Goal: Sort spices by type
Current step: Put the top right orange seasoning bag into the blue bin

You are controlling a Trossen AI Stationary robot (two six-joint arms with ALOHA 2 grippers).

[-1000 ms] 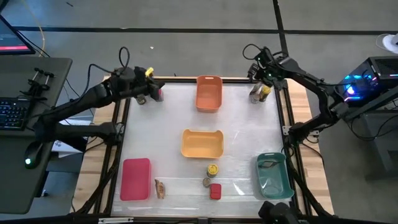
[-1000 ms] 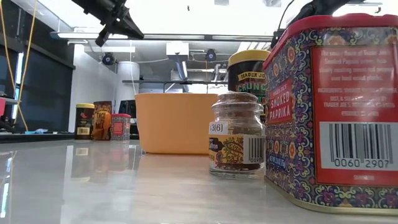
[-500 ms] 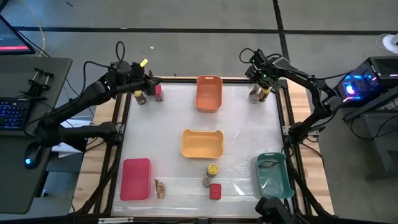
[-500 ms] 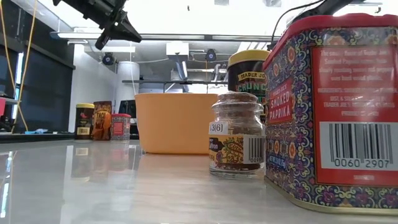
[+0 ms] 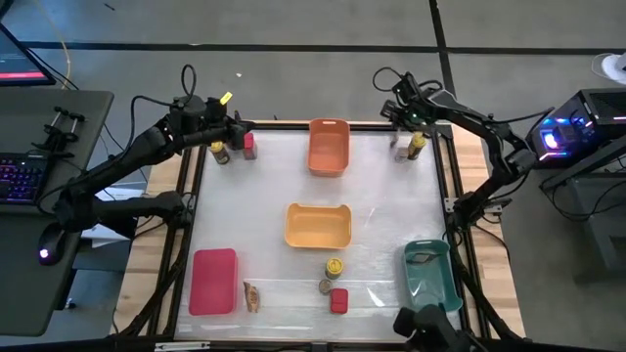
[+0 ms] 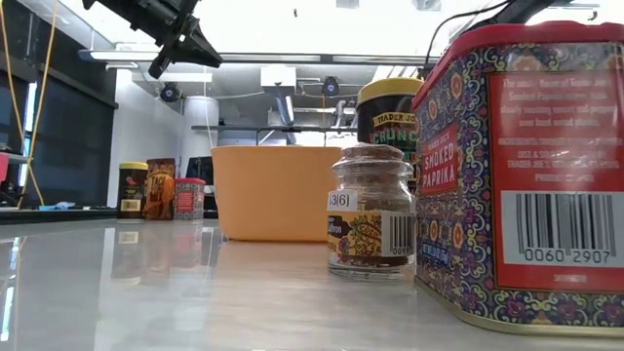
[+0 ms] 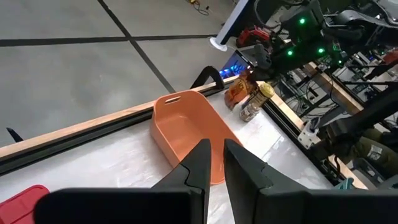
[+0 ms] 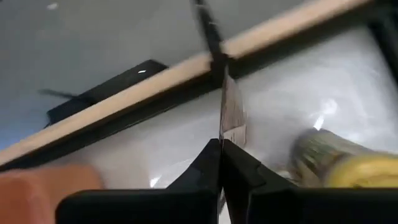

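At the far right corner my right gripper (image 5: 402, 130) is shut on a flat brownish packet (image 7: 238, 93), which stands beside a yellow-lidded jar (image 8: 348, 167). Over the far left corner my left gripper (image 7: 216, 154) hangs in the air, open only by a narrow slit, with nothing between its fingers. Below it stand a yellow-lidded jar (image 5: 220, 154) and a red tin (image 5: 248, 145). Near the front edge stand a yellow-lidded jar (image 5: 335, 265), a grey-brown jar (image 5: 325, 286), a red tin (image 5: 338, 300) and a packet (image 5: 251, 296). My right gripper pinches the packet's upper edge (image 8: 232, 127) between its two fingers, slanting down from above. In the right wrist view the packet shows edge-on, thin and upright, running on from the fingertips. Whether its lower edge stands on the table I cannot tell.
Four bins lie on the table: orange (image 5: 329, 147) at the far middle, yellow (image 5: 318, 225) in the centre, red (image 5: 214, 282) near left, teal (image 5: 431, 284) near right with something flat inside. Black rails frame the table top.
My right gripper has dipped a little toward the packet at the far right corner and rolled slightly about its own line.
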